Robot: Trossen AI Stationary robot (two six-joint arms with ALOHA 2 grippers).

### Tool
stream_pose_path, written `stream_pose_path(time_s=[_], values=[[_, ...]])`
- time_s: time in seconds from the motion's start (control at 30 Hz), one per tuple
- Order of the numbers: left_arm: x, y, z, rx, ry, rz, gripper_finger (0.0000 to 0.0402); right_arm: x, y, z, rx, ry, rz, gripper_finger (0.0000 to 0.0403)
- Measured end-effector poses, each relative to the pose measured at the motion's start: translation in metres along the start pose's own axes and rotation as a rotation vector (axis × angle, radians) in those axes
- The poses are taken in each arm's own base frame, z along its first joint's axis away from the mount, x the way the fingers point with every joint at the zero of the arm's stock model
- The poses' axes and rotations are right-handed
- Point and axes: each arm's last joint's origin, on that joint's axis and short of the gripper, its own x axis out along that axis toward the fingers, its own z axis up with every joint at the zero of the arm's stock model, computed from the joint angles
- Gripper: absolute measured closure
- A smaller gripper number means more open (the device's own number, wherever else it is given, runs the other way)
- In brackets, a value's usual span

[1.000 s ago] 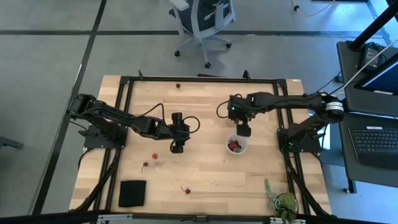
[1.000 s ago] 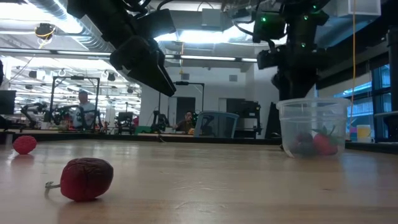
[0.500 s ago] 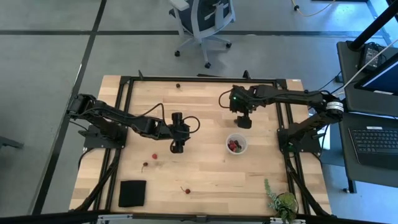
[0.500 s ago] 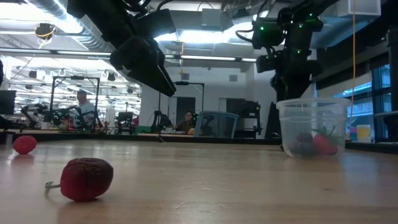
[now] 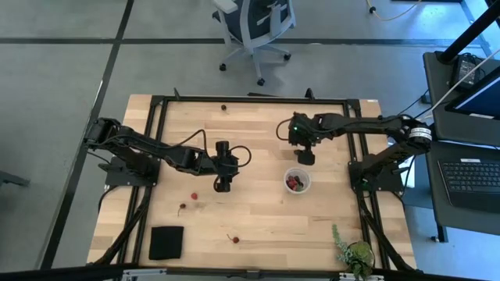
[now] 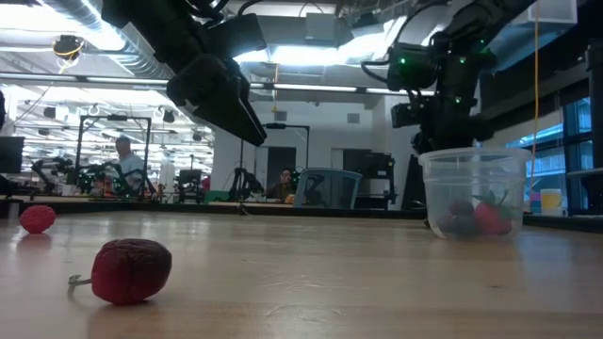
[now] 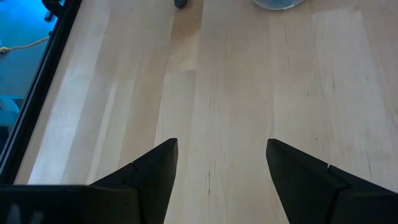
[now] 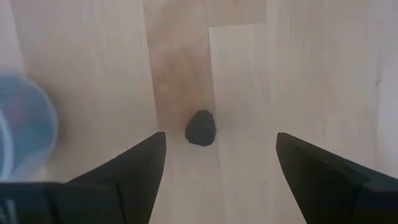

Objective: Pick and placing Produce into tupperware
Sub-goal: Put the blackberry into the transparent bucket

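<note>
**Both grippers open and empty above the table, some fruit in the tub**

Nearest to the low camera, one dark red fruit [image 6: 132,270] with a short stem lies on the wooden table [image 5: 258,215]. A second, brighter red fruit [image 6: 37,218] lies farther back to the side. From above, more loose produce is seen on the left half of the table: one red fruit [image 5: 194,196], a darker one [image 5: 182,208] near it, and one with a stem [image 5: 233,238] closer to the front edge, not far from the black square pad [image 5: 166,242].

The left gripper [image 5: 223,184] hangs over the middle of the table, its fingers [image 7: 155,174] spread wide with only bare wood between them; it holds nothing.

The tupperware [image 5: 297,182] stands upright on the right half of the table. Inside it are a few red and dark fruits [image 6: 476,217]; the exact number I cannot tell through the cloudy wall.

The right gripper [image 5: 305,157] is just behind the tub, on the far side, above the table. Its fingers [image 8: 134,171] are fully apart and empty, and a small dark fruit [image 8: 200,128] lies on the wood ahead of them.

At the far edge lies one more small dark fruit [image 5: 223,108]. A leafy green plant [image 5: 353,251] stands at the front right corner.
</note>
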Motion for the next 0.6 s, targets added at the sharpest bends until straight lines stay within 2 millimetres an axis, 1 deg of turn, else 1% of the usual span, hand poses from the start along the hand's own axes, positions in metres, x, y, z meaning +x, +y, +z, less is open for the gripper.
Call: stream_pose_path(time_s=[0.27,0.6], values=[[0.0,0.0,0.0,0.0,0.0,0.0,0.0163,0.014,0.003,-0.009,0.001,-0.019,0.006,0.0098],[0.0,0.0,0.0,0.0,0.0,0.0,0.0163,0.022,0.004,-0.011,0.001,-0.08,0.005,0.0098]])
